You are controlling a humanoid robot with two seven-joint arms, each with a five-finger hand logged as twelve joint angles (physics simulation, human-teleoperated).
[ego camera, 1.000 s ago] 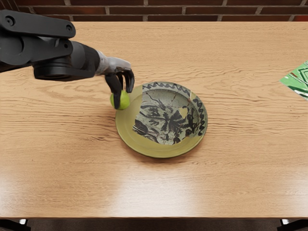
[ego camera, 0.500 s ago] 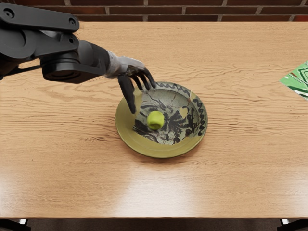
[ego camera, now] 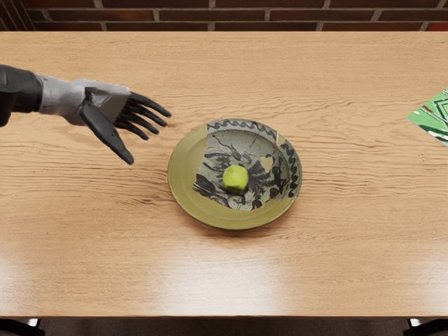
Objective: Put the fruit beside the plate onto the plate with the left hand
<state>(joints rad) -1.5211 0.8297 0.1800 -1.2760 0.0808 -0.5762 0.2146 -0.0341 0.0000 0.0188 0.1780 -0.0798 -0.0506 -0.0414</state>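
Front of the bench (ego camera: 105,252): light wood grain, with soft glare patches along the near edge. Dark bits of the base show below that edge at both bottom corners, too cropped to tell more.

Mid bench: the plate (ego camera: 183,185) is round with an olive-green rim and lies flat on the wood. Its well has a black-and-grey print, and a zigzag band runs along the far and right side of the rim.

The fruit (ego camera: 236,178) sits inside the plate, near the middle of the well, on top of the print. It is small, round and yellow-green. It touches only the plate and nothing holds it.

Left of the plate and a bit farther back is the left hand (ego camera: 105,112). Its arm enters from the left edge, dark at the frame and then grey at the wrist. The hand is spread wide and holds nothing. The four black fingers (ego camera: 148,108) fan out to the right, toward the plate. The thumb (ego camera: 112,136) angles down toward the near side. A clear gap of bare wood separates the fingertips from the plate rim. I cannot tell how high the hand is above the wood.

Right edge, about level with the hand: a green patterned sheet (ego camera: 432,115) lies flat, cut off by the frame and well apart from the plate.

Far: a brick wall (ego camera: 224,14) stands behind the bench's back edge.
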